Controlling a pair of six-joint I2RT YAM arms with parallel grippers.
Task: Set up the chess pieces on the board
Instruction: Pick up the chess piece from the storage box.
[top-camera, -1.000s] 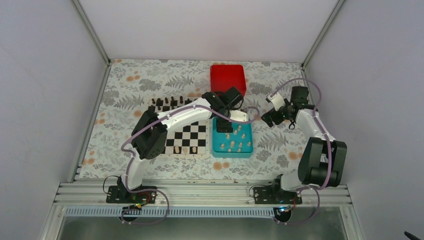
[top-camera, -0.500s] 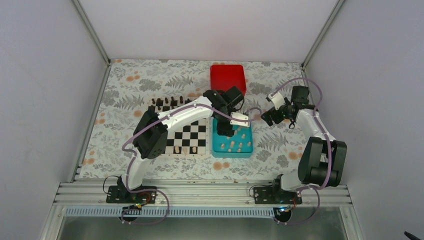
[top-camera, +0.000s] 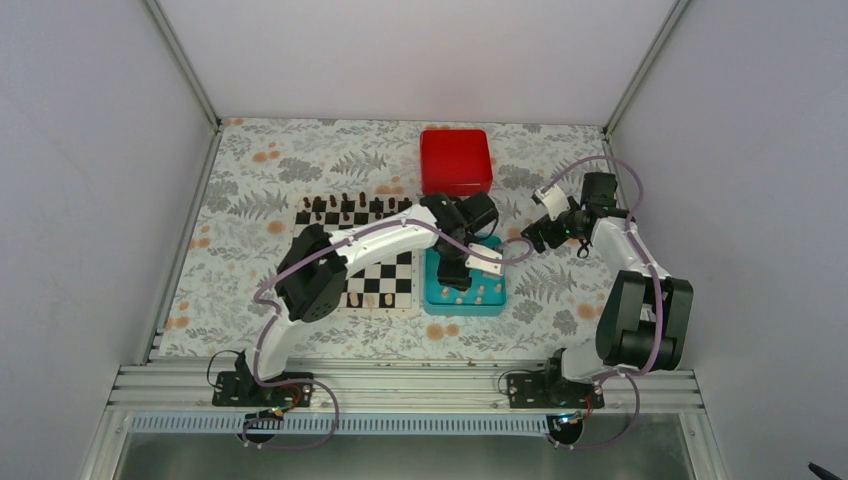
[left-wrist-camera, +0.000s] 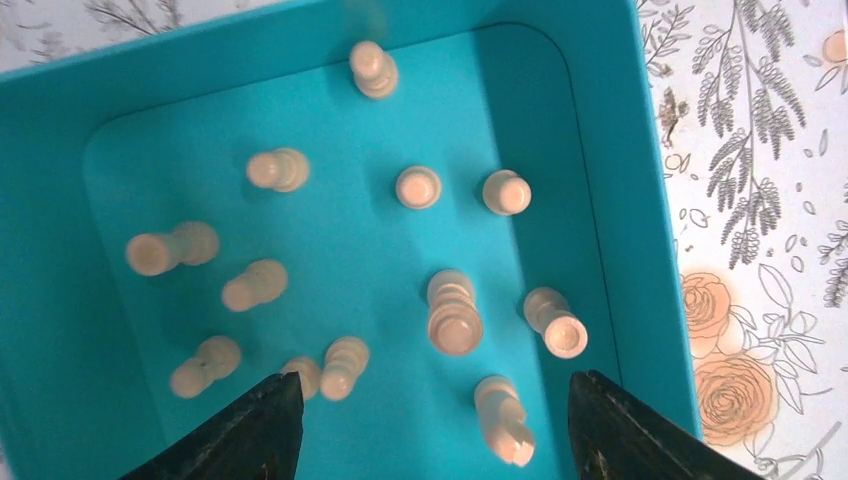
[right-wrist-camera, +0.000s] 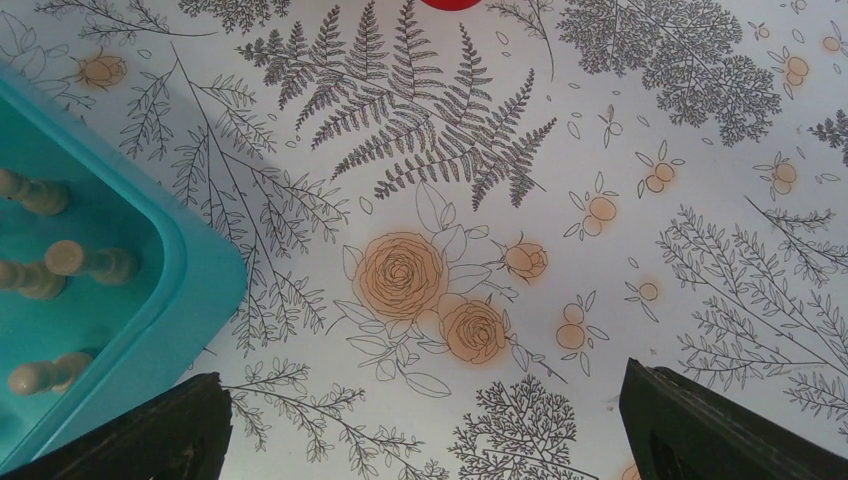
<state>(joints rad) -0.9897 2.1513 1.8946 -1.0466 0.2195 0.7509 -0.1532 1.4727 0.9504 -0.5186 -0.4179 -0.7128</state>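
Several cream chess pieces (left-wrist-camera: 455, 322) stand or lie in a teal tray (left-wrist-camera: 640, 200). My left gripper (left-wrist-camera: 432, 388) hangs open just above the tray's middle. One notched cream piece (left-wrist-camera: 503, 418) lies between its fingers, nearer the right one, and touches neither. In the top view the left gripper (top-camera: 452, 268) is over the tray (top-camera: 492, 302), right of the board (top-camera: 396, 272). My right gripper (right-wrist-camera: 425, 398) is open over bare floral cloth, with the tray's corner (right-wrist-camera: 190, 290) at its left. In the top view the right gripper (top-camera: 531, 240) is beside the tray's far right corner.
Dark brown chessmen (top-camera: 345, 207) line the board's far edge. A red box (top-camera: 456, 160) sits behind the tray. The left arm crosses above the board's far right part. Floral cloth covers the table, and grey walls close in both sides.
The left arm has swung nearer, from the tray's far end to over its middle, and its jaws have narrowed somewhat. The right arm has not moved.
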